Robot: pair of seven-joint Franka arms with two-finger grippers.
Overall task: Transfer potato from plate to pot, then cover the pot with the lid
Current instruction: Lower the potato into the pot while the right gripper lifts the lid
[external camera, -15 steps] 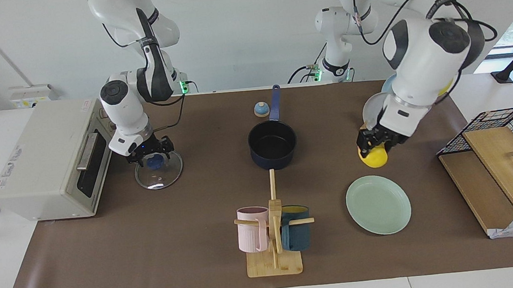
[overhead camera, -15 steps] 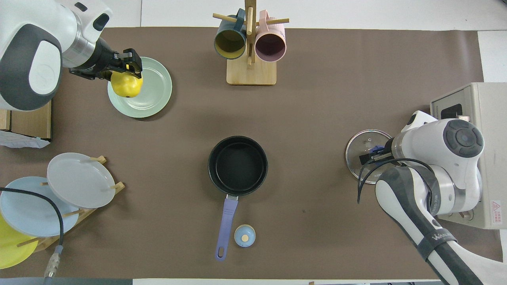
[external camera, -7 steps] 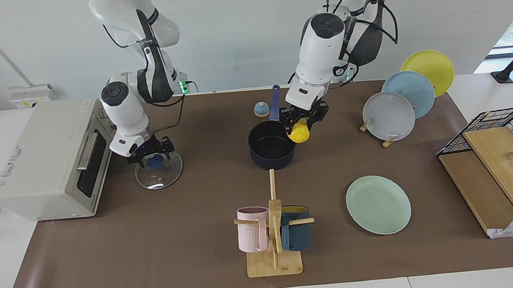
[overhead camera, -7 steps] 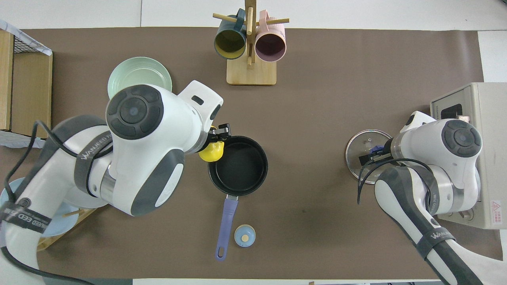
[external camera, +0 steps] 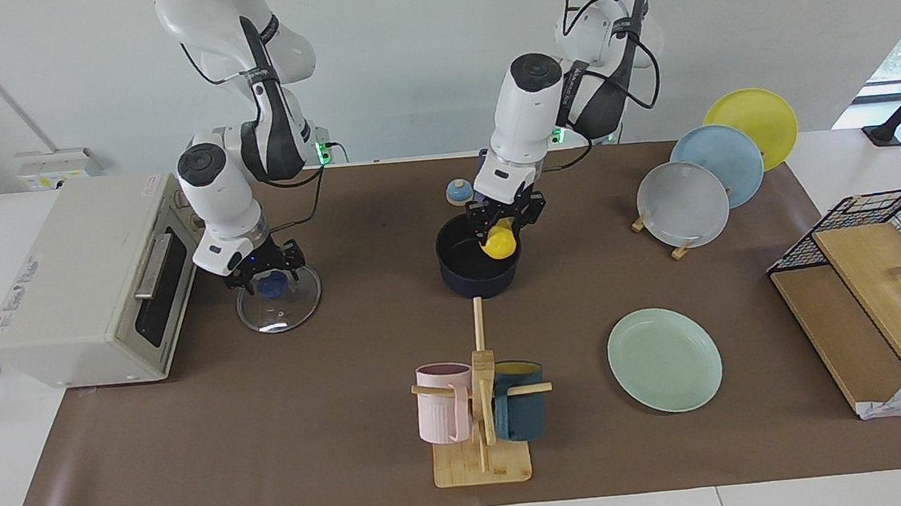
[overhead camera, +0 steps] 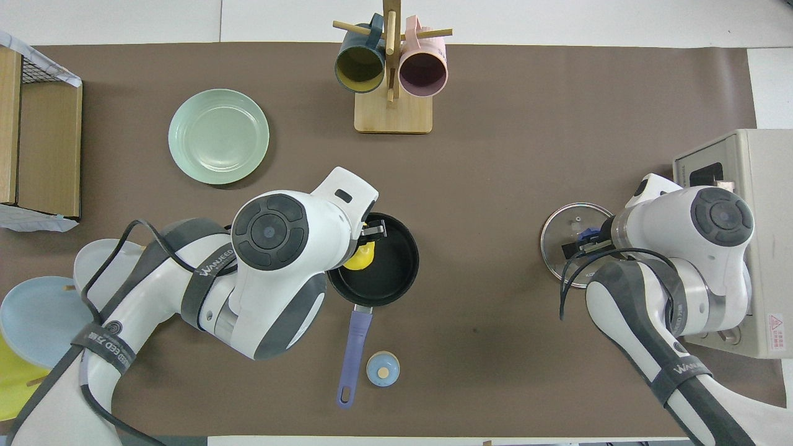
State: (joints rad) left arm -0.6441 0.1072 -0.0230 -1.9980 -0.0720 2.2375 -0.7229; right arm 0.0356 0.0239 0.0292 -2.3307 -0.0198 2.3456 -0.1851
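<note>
Facing view: left gripper (external camera: 499, 229) pinching potato (external camera: 499, 242) over pot (external camera: 477, 267); right gripper (external camera: 263, 277) down at lid (external camera: 278, 299) knob, fingers unclear; plate (external camera: 665, 359) bare | Overhead view: potato (overhead camera: 360, 256) above pot (overhead camera: 379, 263) interior; lid (overhead camera: 570, 238) beside toaster oven (overhead camera: 737, 186)

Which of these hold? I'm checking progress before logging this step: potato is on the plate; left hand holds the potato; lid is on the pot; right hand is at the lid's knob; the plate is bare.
1. Potato on the plate: false; it hangs over the pot.
2. Left hand holds the potato: true.
3. Lid covers the pot: false; it lies on the table beside the toaster oven.
4. Right hand is at the lid's knob: true.
5. Plate bare: true.
</note>
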